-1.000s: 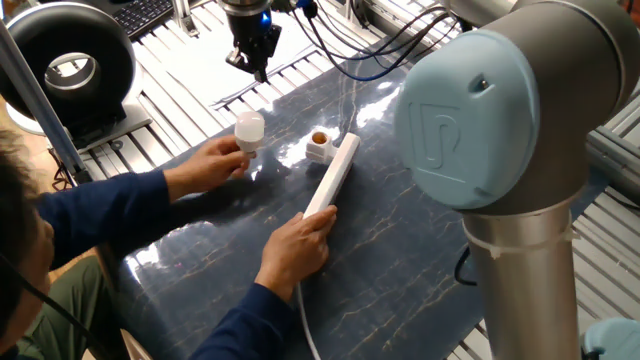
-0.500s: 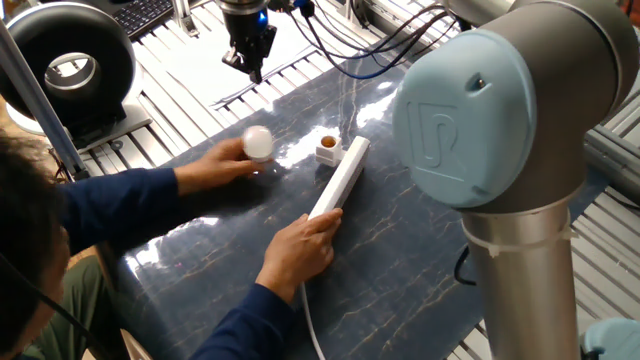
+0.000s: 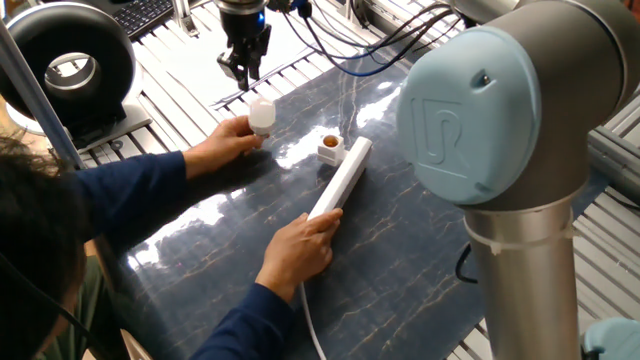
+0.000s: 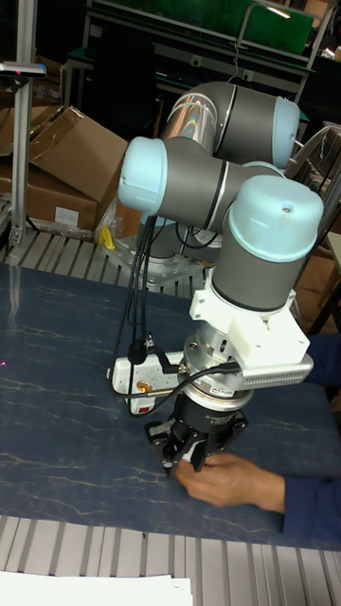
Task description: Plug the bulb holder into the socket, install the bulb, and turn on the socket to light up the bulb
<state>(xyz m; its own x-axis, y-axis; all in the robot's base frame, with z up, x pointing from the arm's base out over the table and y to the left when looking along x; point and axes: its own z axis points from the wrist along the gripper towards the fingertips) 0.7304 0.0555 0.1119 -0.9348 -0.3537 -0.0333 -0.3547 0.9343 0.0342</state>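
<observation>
I judge that no step of the task proper is under way; a person is holding the bulb out to me over the counter (image 3: 400, 250) and my tool (image 3: 243, 70) hangs above its far edge, clear of everything; its fingers look a little parted with nothing between them, so I read it as released and empty. The bulb (image 3: 261, 116) is held upright near that far edge, in one hand (image 3: 225, 145) of the person, almost under the tool. The holder (image 3: 331, 148) sits brass mouth up, touching the far end of the socket (image 3: 340, 182), plugged in as far as I can tell; the other hand (image 3: 300, 248) grips the socket's near end. My first job is to take the bulb from the person's hand, with an approach from above to grip it.
</observation>
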